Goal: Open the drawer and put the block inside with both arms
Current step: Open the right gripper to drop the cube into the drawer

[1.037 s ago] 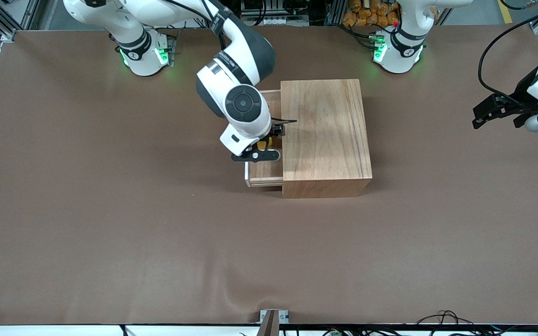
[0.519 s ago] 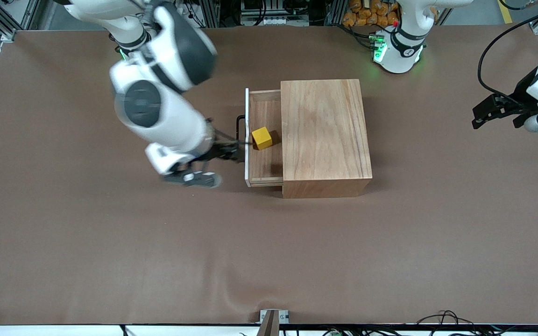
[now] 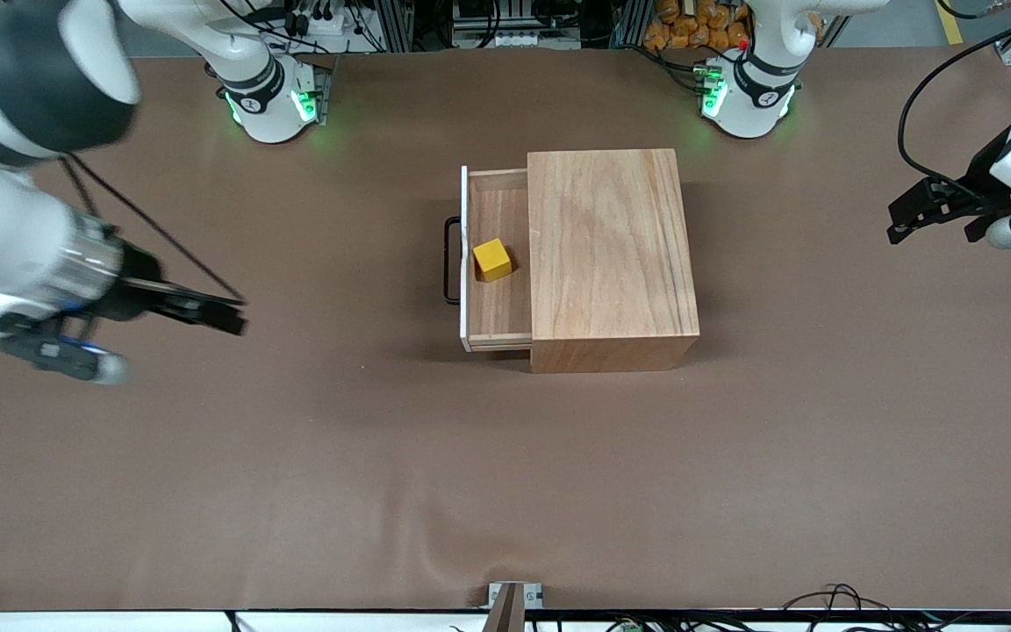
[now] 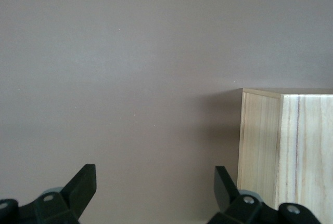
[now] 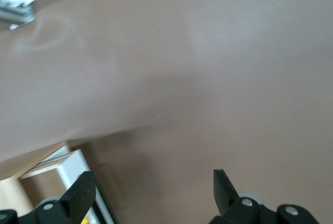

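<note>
Hanging spread-fingered and empty, the right gripper [image 3: 207,312] hovered over the worktop [image 3: 505,474] near its right-arm edge. Mid-worktop, the block [image 3: 493,260] sat in the pulled-out drawer [image 3: 492,307]. The left gripper [image 3: 909,215] waited, fingers parted, over the left-arm edge.

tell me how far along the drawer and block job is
Both steps look done. The drawer is pulled out of the wooden box and the yellow block sits inside it, apart from both grippers. Nothing is in hand: the right gripper is open over bare table toward the right arm's end, and the left gripper waits open at the left arm's end. Nothing looks left to do.
</note>
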### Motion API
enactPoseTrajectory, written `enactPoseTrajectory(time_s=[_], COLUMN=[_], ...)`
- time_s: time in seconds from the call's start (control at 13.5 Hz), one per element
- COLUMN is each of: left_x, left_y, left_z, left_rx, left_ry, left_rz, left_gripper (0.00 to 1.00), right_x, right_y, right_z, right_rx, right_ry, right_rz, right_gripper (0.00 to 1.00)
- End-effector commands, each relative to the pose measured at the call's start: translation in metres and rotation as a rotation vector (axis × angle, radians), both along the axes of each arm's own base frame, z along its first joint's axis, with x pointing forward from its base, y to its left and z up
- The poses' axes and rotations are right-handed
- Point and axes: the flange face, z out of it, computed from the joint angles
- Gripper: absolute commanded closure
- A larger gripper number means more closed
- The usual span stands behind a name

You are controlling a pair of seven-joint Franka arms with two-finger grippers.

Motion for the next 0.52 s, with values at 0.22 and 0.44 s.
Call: enactPoseTrajectory(time_s=[0.22, 0.44], left_x=[-0.001, -0.001], left_y=[-0.001, 0.000], left_z=[0.002, 0.002], left_rx=[-0.007, -0.008], left_ry=[-0.006, -0.006], left_rz=[-0.017, -0.017], left_gripper=[0.00, 0.00], right_x=[-0.058, -0.091], right_y=[-0.083, -0.097], right_z=[0.065, 0.067], right_rx=[-0.052, -0.090], right_ry=[0.007, -0.026], right_rz=[0.014, 0.030], right_gripper=[0.00, 0.00])
